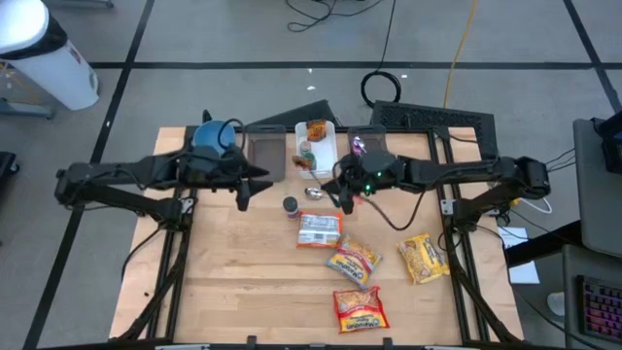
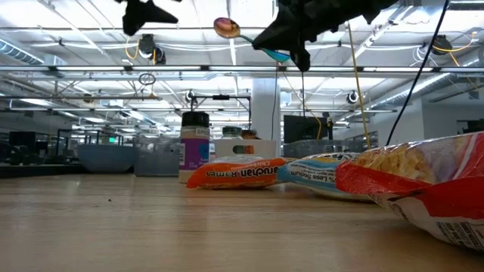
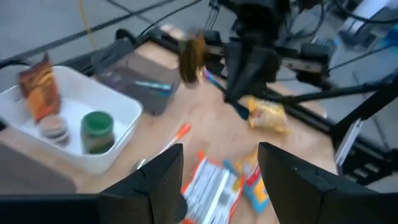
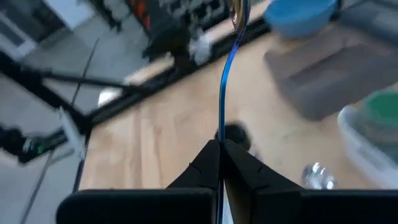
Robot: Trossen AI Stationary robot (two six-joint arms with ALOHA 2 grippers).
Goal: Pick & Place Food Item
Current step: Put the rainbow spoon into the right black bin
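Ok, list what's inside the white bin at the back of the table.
The white bin holds a green-lidded jar, an orange-brown packet standing upright, and a small round container. Whatever lies beneath them on the bin floor is hidden.

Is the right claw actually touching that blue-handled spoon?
Touching. In the right wrist view the right gripper is shut on the spoon, whose blue handle rises from between the fingers; the low view shows it lifted high.

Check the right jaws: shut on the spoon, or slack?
Shut. The right gripper pinches the blue-handled spoon by its handle, holding it above the table.
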